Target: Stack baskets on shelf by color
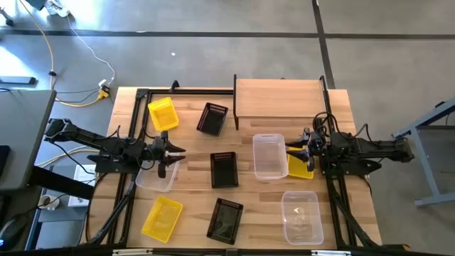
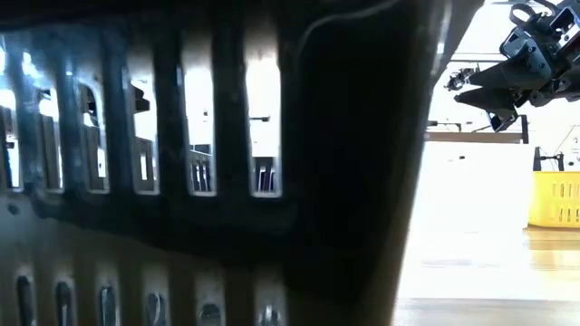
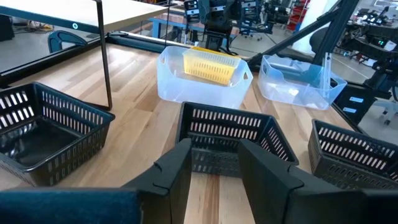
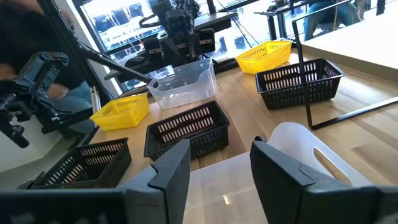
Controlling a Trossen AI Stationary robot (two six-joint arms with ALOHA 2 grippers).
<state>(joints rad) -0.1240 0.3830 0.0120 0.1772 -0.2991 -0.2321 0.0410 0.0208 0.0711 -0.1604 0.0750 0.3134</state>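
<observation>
Shelf: the shelf (image 1: 279,96) stands at the far edge of the table (image 1: 192,153). Its plank is bare, no basket on it yet.

Baskets: all 9 lie on the tabletop. 3 black ones, near the shelf (image 1: 212,118), mid-table (image 1: 224,170) and at the near edge (image 1: 225,220). Yellow ones at the far left (image 1: 163,113), the near left (image 1: 162,217), and 1 under my right arm (image 1: 299,166). Clear tubs in front of the shelf (image 1: 269,156), at the near right (image 1: 299,215), and under my left gripper (image 1: 158,175).

Left gripper: my left gripper (image 1: 165,151) hovers over the left clear tub, fingers (image 3: 177,177) parted, nothing between them.

Right gripper: my right gripper (image 1: 302,149) hangs at the right rim of the middle clear tub, jaws spread, empty.

Step, my judgement: sorting not begun. I am holding both arms still.

Risks: the thin tub wall may flex and slip from a pinch. Coming down off the rim would shove the tub into the mid-table black basket. The right-hand yellow basket sits just beside the tub, so a careless closure could catch both. The shelf is narrow, so a stack set off-centre could tip.
</observation>
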